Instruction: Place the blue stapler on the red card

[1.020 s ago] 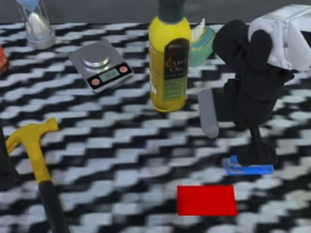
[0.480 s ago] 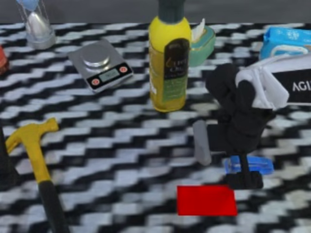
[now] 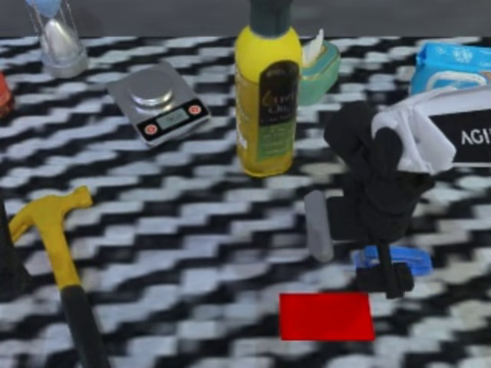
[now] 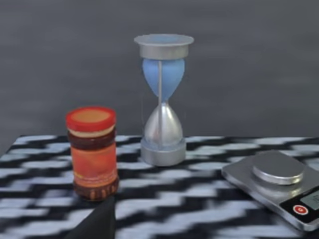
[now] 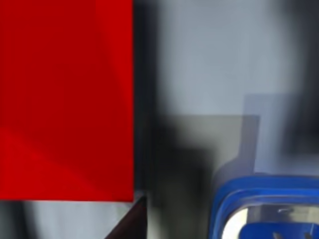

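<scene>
The right claw [image 3: 387, 270] is down over the blue stapler [image 3: 410, 261], which lies on the tabletop [image 3: 192, 245] near the right side, just beyond the red card [image 3: 326, 316] and not touching it. Whether the claw is spread or pinching the stapler cannot be told. The right wrist view shows the card beside the stapler's end. The left arm sits parked at the tabletop's left edge.

Stapler [image 3: 413, 260] showing glossy blue plastic; card [image 3: 326, 316] looking matt, paper-flat. Scale [image 3: 159, 102] and hourglass [image 4: 162, 99] caps showing brushed metal. Bottle [image 3: 267, 92] gleaming like smooth plastic. Tabletop [image 3: 192, 245] wearing woven-looking zigzag cloth.
</scene>
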`<action>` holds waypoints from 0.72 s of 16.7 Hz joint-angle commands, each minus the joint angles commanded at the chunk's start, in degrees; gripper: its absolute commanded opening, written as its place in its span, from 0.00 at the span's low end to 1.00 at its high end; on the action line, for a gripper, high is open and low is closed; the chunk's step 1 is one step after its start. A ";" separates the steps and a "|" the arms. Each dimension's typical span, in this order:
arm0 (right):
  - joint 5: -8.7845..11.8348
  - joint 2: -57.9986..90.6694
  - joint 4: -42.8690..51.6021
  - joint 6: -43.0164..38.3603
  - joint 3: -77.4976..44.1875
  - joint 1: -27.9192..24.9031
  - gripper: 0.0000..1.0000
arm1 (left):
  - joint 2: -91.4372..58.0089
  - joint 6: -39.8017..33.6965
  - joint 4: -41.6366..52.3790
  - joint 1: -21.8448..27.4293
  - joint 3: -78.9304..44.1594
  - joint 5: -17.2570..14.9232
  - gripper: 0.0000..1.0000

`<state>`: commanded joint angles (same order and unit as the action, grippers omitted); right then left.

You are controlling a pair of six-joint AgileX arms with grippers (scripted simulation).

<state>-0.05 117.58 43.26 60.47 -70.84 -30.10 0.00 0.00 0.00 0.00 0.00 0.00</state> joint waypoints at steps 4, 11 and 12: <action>0.00 0.00 0.00 0.00 0.00 0.00 0.32 | 0.00 0.00 0.00 0.00 0.00 0.00 1.00; 0.00 0.00 0.00 0.00 0.00 0.00 0.00 | 0.00 0.00 0.00 0.00 0.00 0.00 1.00; 0.00 0.00 0.00 0.00 0.00 0.00 0.00 | 0.00 0.00 0.00 0.00 0.00 0.00 1.00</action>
<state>-0.05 117.58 43.26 60.47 -70.84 -30.10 0.00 0.00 0.00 0.00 0.00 0.00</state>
